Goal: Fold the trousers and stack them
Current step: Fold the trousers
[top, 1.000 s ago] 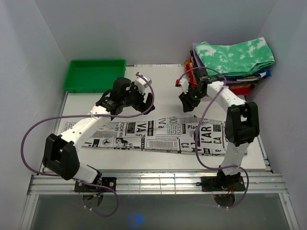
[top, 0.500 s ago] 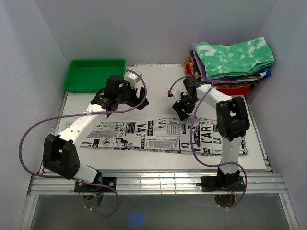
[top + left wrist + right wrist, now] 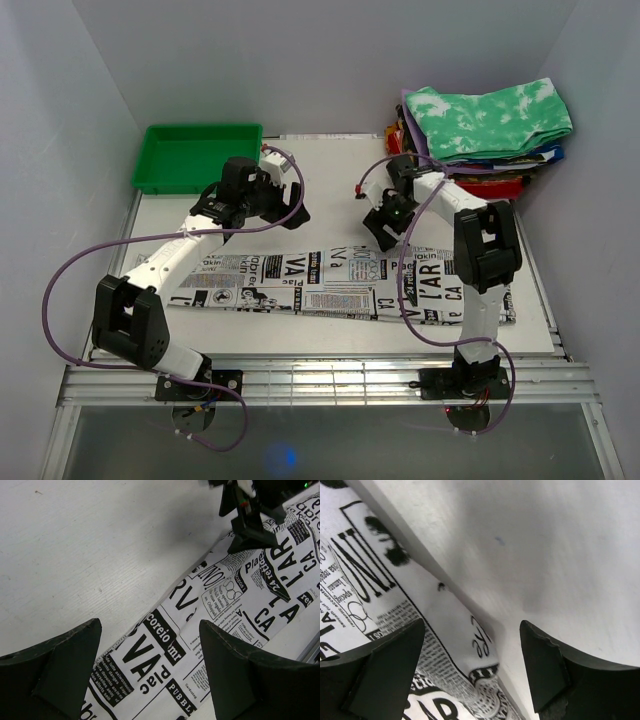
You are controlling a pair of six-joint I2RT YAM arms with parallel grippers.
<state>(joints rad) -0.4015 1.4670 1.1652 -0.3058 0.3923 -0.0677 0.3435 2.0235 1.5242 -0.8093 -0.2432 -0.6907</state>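
Note:
The newspaper-print trousers lie flat in a long strip across the near half of the table. My left gripper hangs open above their far edge left of the middle; the left wrist view shows the cloth below and between the fingers, untouched. My right gripper is open and low over the far edge right of the middle. In the right wrist view a raised fold of the cloth edge lies between its fingers, not pinched.
A green tray stands at the back left. A stack of folded clothes topped by a green-and-white tie-dye garment sits at the back right. Walls close in on both sides. Purple cables loop from both arms.
The left gripper moved leftward and toward the back over the trousers' far edge, and the right one dropped closer to the cloth. The trousers have not moved.

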